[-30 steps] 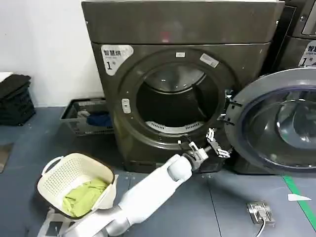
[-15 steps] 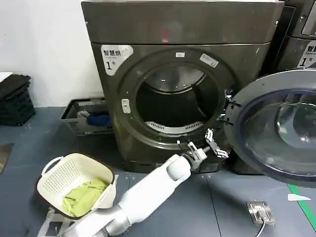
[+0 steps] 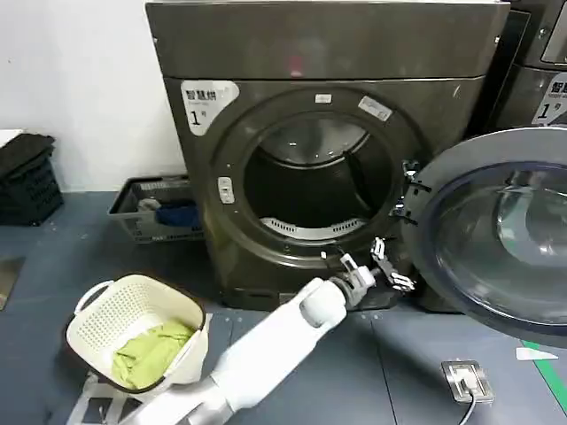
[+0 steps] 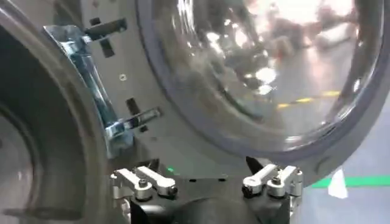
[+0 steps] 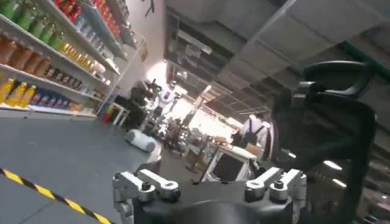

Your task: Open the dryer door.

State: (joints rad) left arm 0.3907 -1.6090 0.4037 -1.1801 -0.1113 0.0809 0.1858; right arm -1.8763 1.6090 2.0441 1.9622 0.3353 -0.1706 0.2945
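Door state (image 3: 496, 235): swung wide on right-hand hinge, drum mouth uncovered, grey inner face and glass bowl turned out.
Left claw (image 3: 372, 265): fingers spread, holding nothing, low by drum rim just beside door's hinge edge; in wrist view fingertips (image 4: 149, 182) hang free below glass.
Right claw (image 5: 210, 185): fingers apart, empty, pointed away at room.
Handling: likely rigid, fairly heavy, free-swinging; chrome and glass probably slick.
Best hold: grey rim at free edge, far from hinge (image 4: 113, 131).
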